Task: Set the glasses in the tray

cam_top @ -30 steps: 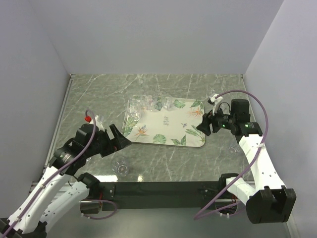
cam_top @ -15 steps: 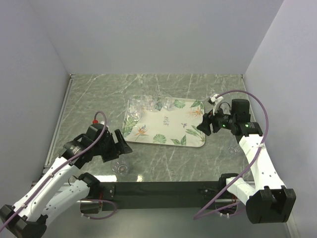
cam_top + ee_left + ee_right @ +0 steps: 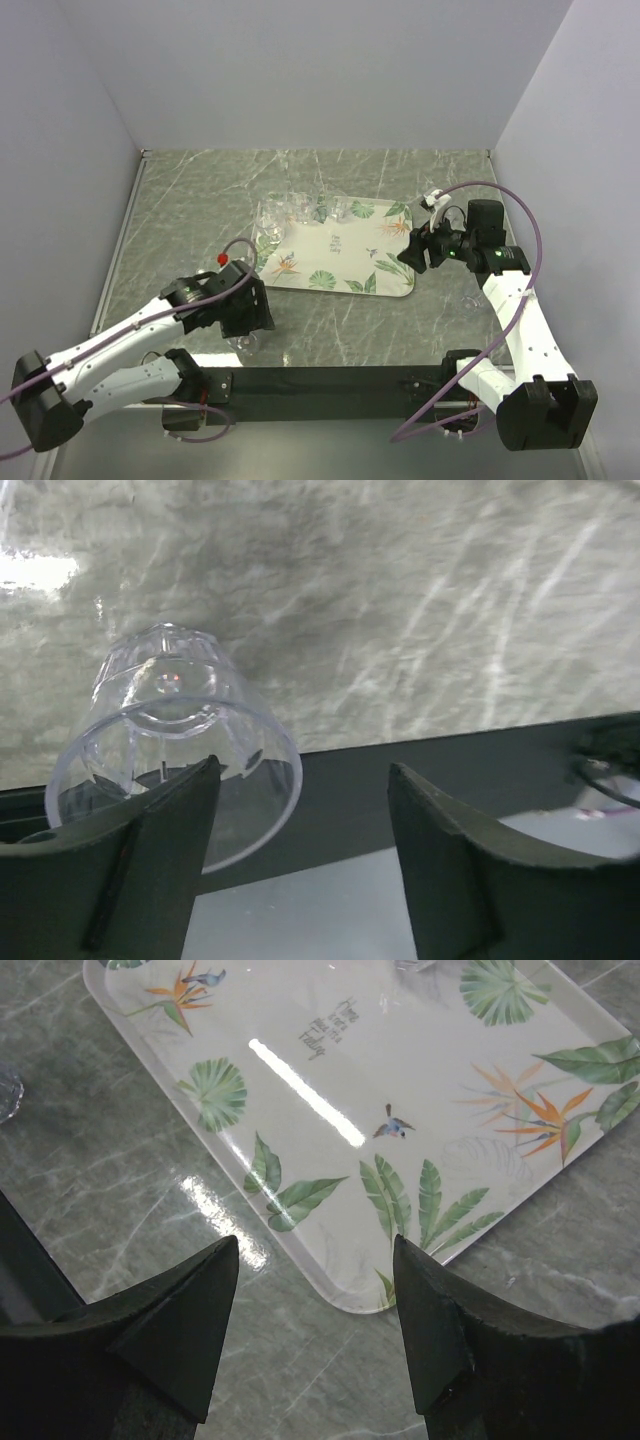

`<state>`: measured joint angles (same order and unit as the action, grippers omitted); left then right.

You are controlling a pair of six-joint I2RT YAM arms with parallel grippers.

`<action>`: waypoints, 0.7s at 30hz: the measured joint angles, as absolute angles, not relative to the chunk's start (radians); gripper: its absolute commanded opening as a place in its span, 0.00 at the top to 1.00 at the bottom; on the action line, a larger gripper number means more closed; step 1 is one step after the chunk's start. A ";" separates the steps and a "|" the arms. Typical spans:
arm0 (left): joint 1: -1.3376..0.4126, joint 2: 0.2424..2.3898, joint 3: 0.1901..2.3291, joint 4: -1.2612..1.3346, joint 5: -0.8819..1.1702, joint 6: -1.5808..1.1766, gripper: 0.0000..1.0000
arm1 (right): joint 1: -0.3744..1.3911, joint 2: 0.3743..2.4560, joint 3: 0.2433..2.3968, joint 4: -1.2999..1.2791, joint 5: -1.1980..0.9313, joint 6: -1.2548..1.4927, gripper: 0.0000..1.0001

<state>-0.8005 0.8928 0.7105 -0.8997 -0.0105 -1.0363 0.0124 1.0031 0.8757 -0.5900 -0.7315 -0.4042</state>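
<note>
The tray [image 3: 335, 252] lies mid-table; its near right corner shows in the right wrist view [image 3: 350, 1295]. Several clear glasses [image 3: 295, 210] stand at its far left end. One lone glass [image 3: 243, 342] stands by the table's front edge; in the left wrist view this glass [image 3: 175, 740] is upright, its rim partly behind my left finger [image 3: 150, 860]. My left gripper [image 3: 248, 318] [image 3: 303, 768] is open and empty just above and beside it. My right gripper [image 3: 405, 255] [image 3: 315, 1242] is open and empty above the tray's right corner.
Another clear glass [image 3: 468, 301] stands on the marble right of the tray, near my right arm. The dark front rail [image 3: 330, 380] [image 3: 450, 780] runs just in front of the lone glass. Grey walls close in the table on three sides.
My left arm has swung right and down toward the front edge, bringing its open gripper over the lone glass. The right arm has not moved.
</note>
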 measured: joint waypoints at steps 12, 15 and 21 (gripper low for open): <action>-0.978 1.088 0.749 -0.920 -0.191 -1.105 0.87 | 0.012 1.003 0.876 -0.589 -0.732 -0.402 0.30; -1.011 1.120 0.785 -0.943 -0.232 -1.111 0.99 | 0.010 1.003 0.876 -0.589 -0.736 -0.402 0.30; -1.052 1.151 0.847 -0.951 -0.290 -1.095 1.00 | -0.016 1.003 0.876 -0.589 -0.743 -0.402 0.30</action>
